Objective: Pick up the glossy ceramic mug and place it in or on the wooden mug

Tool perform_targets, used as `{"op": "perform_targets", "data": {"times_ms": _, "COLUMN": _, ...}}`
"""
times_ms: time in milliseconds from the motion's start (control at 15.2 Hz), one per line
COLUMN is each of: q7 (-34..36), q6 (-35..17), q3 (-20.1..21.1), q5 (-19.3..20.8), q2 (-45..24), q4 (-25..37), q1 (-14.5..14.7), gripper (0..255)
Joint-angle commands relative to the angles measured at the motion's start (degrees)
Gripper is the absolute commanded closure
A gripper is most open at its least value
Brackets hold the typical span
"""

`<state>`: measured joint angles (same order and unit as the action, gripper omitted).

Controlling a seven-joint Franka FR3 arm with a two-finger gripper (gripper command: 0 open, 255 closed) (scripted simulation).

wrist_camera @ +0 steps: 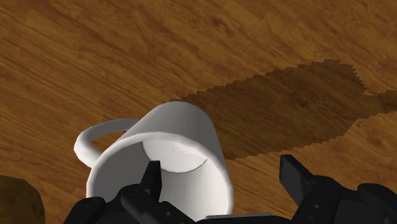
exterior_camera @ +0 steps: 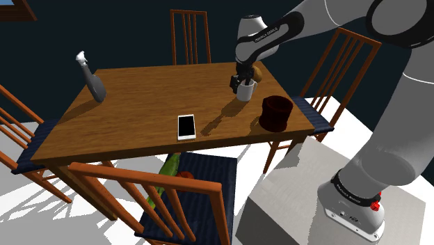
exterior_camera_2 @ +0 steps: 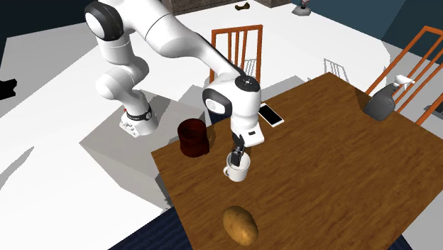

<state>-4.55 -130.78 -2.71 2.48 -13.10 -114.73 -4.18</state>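
A glossy white mug (exterior_camera: pixel 244 91) (exterior_camera_2: pixel 236 171) (wrist_camera: pixel 184 137) stands upright on the wooden table (exterior_camera: pixel 139 97), near the edge on the stand's side. My black gripper (exterior_camera: pixel 241 83) (exterior_camera_2: pixel 238 152) (wrist_camera: pixel 220 169) is lowered onto it and open. One finger (wrist_camera: pixel 151 175) is inside the mug's mouth and the other finger (wrist_camera: pixel 294 173) is outside its wall, not touching. The handle points away from the outer finger. A dark red-brown mug (exterior_camera: pixel 275 113) (exterior_camera_2: pixel 192 137) stands upright a short way off, at the table's corner nearest the stand.
A brown potato (exterior_camera_2: pixel 241 224) (exterior_camera: pixel 256 69) lies beyond the white mug. A white phone (exterior_camera: pixel 186 127) (exterior_camera_2: pixel 270 114) lies flat near the middle of one long edge of the table, and a grey bottle (exterior_camera: pixel 92 80) (exterior_camera_2: pixel 381 105) stands at the far end. Wooden chairs (exterior_camera: pixel 188 35) ring the table.
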Motion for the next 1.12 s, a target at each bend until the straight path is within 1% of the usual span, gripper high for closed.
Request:
{"op": "perform_targets", "data": {"times_ms": 0, "q7": 0.0, "q6": 0.0, "q3": 0.0, "q5": 0.0, "q2": 0.0, "q4": 0.0, "q1": 0.0, "gripper": 0}}
{"op": "perform_targets", "data": {"times_ms": 132, "q7": 0.0, "q6": 0.0, "q3": 0.0, "q5": 0.0, "q2": 0.0, "q4": 0.0, "q1": 0.0, "gripper": 0}}
{"op": "perform_targets", "data": {"times_ms": 198, "q7": 0.0, "q6": 0.0, "q3": 0.0, "q5": 0.0, "q2": 0.0, "q4": 0.0, "q1": 0.0, "gripper": 255}}
{"op": "perform_targets", "data": {"times_ms": 792, "q7": 0.0, "q6": 0.0, "q3": 0.0, "q5": 0.0, "q2": 0.0, "q4": 0.0, "q1": 0.0, "gripper": 255}}
{"op": "perform_targets", "data": {"times_ms": 1056, "q7": -0.1, "q6": 2.7, "q3": 0.0, "q5": 0.0, "q2": 1.5, "q4": 1.2, "q1": 0.0, "gripper": 255}}
